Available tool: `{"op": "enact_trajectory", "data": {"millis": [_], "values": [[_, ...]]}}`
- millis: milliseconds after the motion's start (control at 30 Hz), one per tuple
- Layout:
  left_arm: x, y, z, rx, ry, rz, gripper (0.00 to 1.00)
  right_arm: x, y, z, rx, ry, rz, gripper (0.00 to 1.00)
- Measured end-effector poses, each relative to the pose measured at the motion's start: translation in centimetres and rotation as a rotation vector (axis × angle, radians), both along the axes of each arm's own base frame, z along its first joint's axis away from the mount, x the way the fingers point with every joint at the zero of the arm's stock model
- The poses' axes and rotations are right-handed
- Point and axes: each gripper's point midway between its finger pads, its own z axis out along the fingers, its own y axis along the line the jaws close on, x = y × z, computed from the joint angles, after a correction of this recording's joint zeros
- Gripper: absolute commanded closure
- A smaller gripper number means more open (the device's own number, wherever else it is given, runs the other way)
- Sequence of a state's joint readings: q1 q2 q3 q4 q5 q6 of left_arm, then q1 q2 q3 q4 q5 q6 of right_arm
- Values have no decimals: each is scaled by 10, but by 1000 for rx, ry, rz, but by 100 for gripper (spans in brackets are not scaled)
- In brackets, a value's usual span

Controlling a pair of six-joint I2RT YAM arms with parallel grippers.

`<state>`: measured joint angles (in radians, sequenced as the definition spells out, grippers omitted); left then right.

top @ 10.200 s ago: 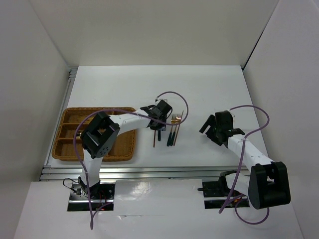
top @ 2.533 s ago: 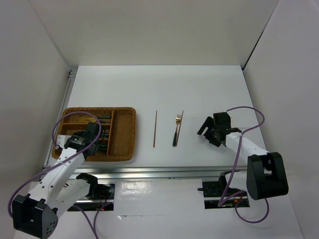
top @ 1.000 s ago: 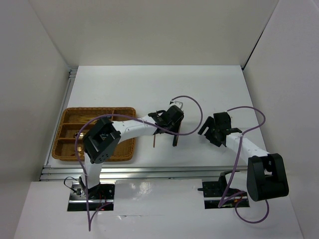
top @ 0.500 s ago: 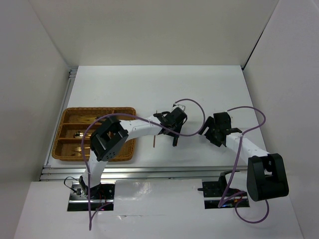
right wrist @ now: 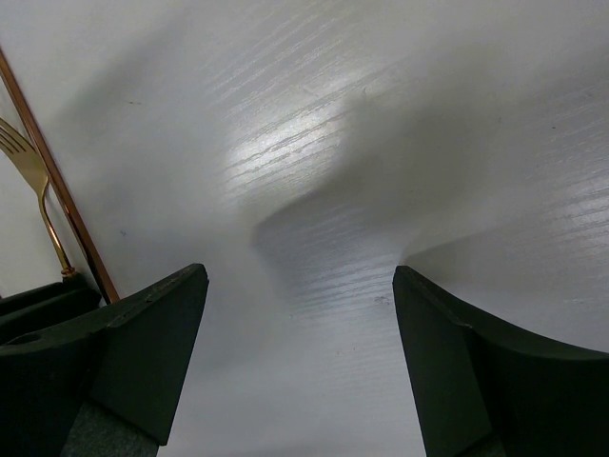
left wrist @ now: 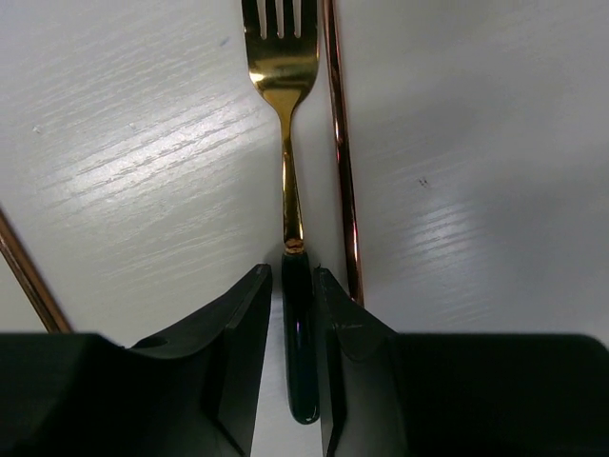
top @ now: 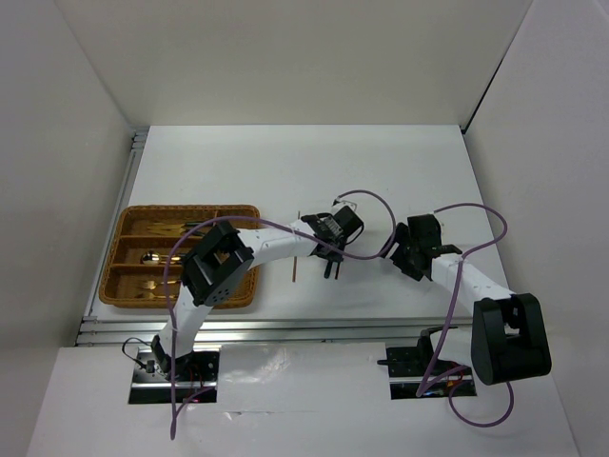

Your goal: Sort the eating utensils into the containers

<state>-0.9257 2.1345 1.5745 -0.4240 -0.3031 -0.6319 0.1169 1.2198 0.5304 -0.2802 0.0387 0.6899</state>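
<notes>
A fork [left wrist: 285, 171] with a gold head and dark green handle lies on the white table, with a thin copper-brown stick [left wrist: 338, 143] close along its right side. My left gripper [left wrist: 292, 286] has its jaws narrowed round the fork's handle; the right finger touches it and a sliver of table shows at the left finger. In the top view the left gripper [top: 330, 255] covers the fork at mid-table. The fork [right wrist: 33, 181] and stick [right wrist: 57, 190] also show in the right wrist view. My right gripper [right wrist: 300, 276] is open and empty just to their right [top: 398, 249].
The wicker tray [top: 245, 276] sits at the left and holds several utensils [top: 152, 257] in its compartments. A second brown stick [top: 296, 271] lies between the tray and the fork, and shows in the left wrist view [left wrist: 24, 271]. The left arm reaches over the tray's right end.
My left arm came back from the tray to mid-table, came down over the fork, and its jaws have closed in on the handle. The right arm has hardly moved.
</notes>
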Motion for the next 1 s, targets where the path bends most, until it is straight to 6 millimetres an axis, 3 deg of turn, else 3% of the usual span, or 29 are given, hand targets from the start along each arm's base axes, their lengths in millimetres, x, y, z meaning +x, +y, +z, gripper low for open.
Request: {"op": "enact_trajectory", "data": {"millis": [233,400,500,600,700,900,1000], "values": [[4,2,0,14,-11,37,75,0,0,0,0,0,0,14],[7,8,0,10,-30,103,77,0,0,0,0,0,0,14],[1,25,0,8,-28,158,77,0,0,0,0,0,0,14],[-4,56,7,5,-24,237,77,0,0,0,0,1,0,14],[-2,90,30,-31,-63,341,77,0,0,0,-1,1,0,14],[12,140,109,-256,-214,561,77,0,0,0,1,1,1,14],[10,177,130,-371,-263,701,77,0,0,0,1,1,1,14]]}}
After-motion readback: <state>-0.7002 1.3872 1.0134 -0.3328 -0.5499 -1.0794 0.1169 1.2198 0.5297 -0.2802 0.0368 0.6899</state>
